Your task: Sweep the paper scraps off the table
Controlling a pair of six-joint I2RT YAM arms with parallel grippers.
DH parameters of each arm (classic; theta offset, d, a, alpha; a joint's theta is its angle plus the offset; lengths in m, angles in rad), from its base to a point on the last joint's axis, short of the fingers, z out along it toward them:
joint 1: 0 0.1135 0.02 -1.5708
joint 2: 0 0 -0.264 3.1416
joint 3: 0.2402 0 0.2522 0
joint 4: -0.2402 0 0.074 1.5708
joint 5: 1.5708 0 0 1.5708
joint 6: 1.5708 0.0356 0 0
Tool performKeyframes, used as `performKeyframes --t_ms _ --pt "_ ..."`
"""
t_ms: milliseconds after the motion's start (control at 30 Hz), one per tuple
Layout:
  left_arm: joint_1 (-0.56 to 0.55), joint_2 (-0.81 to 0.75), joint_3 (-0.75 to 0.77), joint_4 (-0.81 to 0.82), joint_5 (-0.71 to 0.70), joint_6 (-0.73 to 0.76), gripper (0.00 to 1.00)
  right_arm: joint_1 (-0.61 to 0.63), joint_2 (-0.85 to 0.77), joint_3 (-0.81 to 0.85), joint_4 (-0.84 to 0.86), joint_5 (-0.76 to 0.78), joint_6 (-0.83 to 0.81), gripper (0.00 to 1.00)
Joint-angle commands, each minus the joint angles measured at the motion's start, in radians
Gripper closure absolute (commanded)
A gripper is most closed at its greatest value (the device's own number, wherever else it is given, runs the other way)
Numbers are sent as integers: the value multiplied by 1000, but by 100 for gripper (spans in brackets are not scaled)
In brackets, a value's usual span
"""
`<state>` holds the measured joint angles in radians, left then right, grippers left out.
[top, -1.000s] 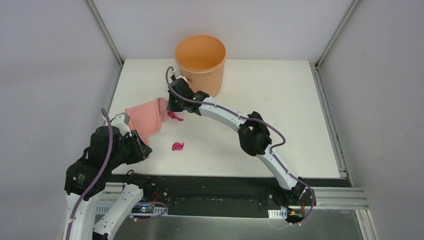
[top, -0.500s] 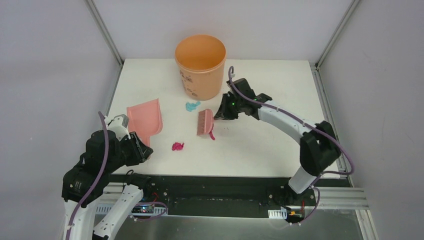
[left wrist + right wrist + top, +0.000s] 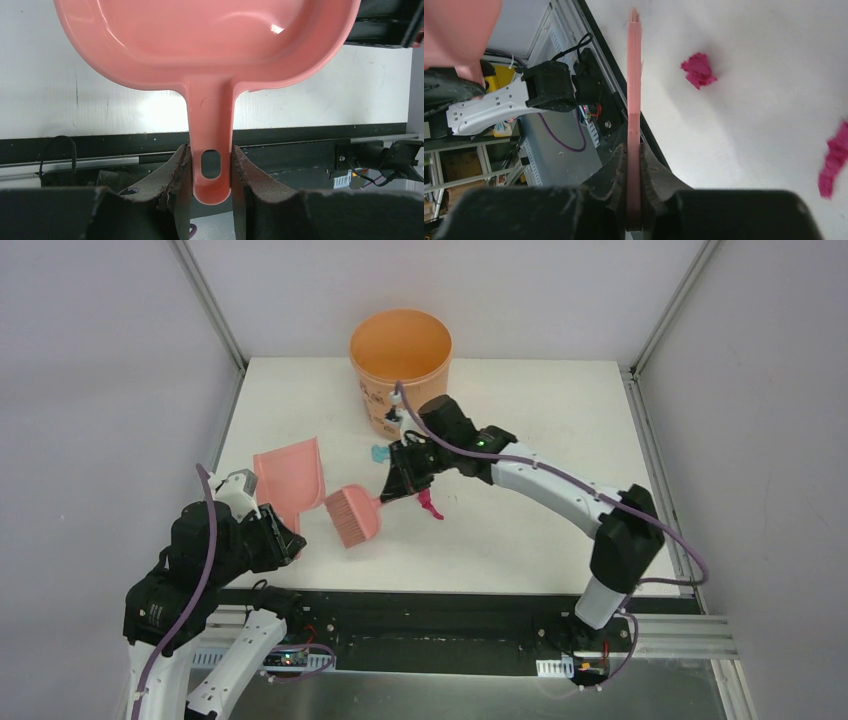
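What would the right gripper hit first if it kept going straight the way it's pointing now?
The right gripper points toward the near-left, with its brush leading. On that line the brush would probably meet the handle of the dustpan, near the left gripper. Their relative heights are unclear.

Orange bucket (image 3: 420,380), pink dustpan (image 3: 291,475), pink hand brush (image 3: 352,516)

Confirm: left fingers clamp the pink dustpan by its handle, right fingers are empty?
One thing is off: the right fingers are not empty. They are shut on the handle of the pink brush, as the right wrist view shows. The left fingers do clamp the dustpan by its handle.
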<state>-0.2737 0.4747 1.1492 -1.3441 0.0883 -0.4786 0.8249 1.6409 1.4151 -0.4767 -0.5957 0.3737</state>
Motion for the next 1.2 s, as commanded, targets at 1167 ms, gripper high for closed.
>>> performKeyframes --t_ms 1167 --pt "-19 76 38 68 -72 95 100 -106 415 440 -140 306 126 100"
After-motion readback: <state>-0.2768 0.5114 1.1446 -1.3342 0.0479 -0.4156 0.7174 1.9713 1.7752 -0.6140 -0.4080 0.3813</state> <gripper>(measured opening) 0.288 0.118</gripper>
